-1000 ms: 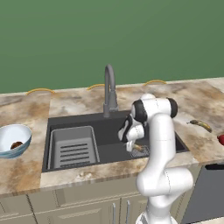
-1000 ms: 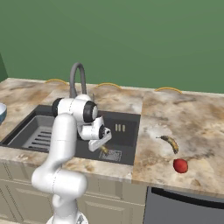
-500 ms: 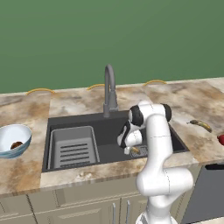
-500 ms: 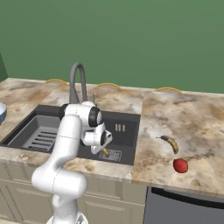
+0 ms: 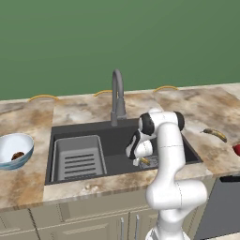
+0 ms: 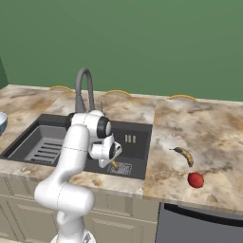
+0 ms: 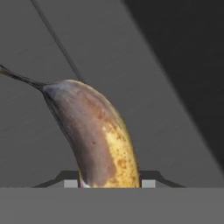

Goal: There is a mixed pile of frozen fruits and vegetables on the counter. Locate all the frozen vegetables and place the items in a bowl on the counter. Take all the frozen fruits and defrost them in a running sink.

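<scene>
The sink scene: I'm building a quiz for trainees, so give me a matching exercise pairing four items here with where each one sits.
Items:
1. brown lump
2. red piece
3. banana in the gripper
4. second banana

Places:
A. lying on the counter, farther from its front edge than the red item
B. inside the bowl
C. down in the sink, by the drain
D. on the counter, close to its front edge

Pairs: 1-B, 2-D, 3-C, 4-A
</scene>
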